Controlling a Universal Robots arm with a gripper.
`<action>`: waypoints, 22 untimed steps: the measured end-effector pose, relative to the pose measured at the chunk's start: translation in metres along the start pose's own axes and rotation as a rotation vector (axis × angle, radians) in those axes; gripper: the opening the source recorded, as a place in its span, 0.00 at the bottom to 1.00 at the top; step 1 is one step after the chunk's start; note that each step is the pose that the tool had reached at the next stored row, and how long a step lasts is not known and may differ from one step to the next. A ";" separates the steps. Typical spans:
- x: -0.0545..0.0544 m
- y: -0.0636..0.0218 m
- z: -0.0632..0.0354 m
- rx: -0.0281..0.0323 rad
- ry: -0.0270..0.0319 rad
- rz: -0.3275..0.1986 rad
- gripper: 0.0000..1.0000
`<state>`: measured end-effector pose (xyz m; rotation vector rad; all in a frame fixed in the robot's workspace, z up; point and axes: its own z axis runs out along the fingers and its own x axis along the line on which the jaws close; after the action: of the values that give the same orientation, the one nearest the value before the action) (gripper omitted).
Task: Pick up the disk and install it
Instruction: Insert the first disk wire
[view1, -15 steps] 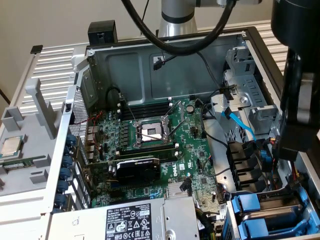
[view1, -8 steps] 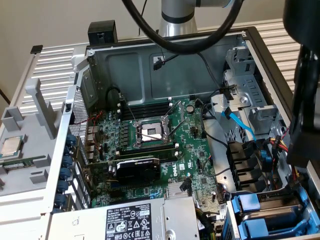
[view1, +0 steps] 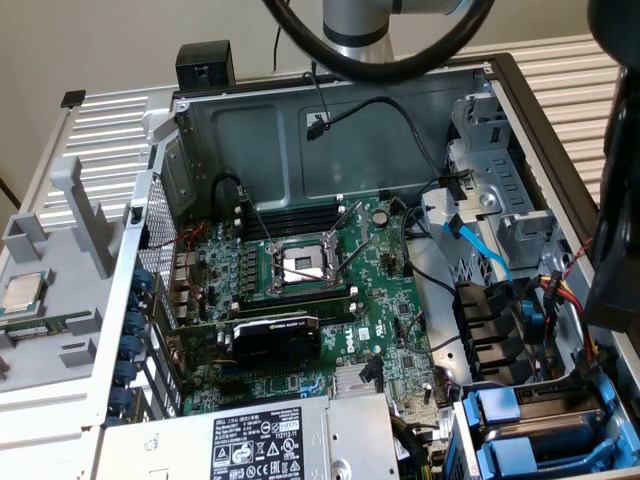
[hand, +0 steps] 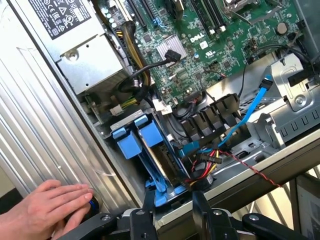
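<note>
The disk (hand: 150, 137) stands on edge in the drive bay at the corner of the open computer case, its bright blue carrier (view1: 495, 410) facing up beside a second blue carrier. My gripper (hand: 174, 197) hovers over the case's rim just outside that bay. Its two dark fingers (hand: 149, 200) stand apart, and I see nothing between them. In the exterior view my dark wrist (view1: 615, 200) hangs at the right edge, above the bay.
A person's hand (hand: 45, 210) rests on the ribbed table next to the case. The grey power supply (view1: 270, 440) borders the bay. Red, yellow and black wires (hand: 210, 162) and a blue cable (view1: 480, 245) crowd it. The motherboard (view1: 300, 270) lies beyond.
</note>
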<state>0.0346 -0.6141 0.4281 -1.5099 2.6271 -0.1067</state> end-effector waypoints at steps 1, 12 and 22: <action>0.000 -0.0008 0.0001 -0.0026 0.0010 -0.001 0.43; 0.000 -0.0010 0.0001 -0.0054 0.0020 -0.001 0.43; 0.001 0.0003 0.0000 -0.0054 -0.0042 -0.033 0.43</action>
<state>0.0338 -0.6150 0.4281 -1.5544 2.6016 -0.0991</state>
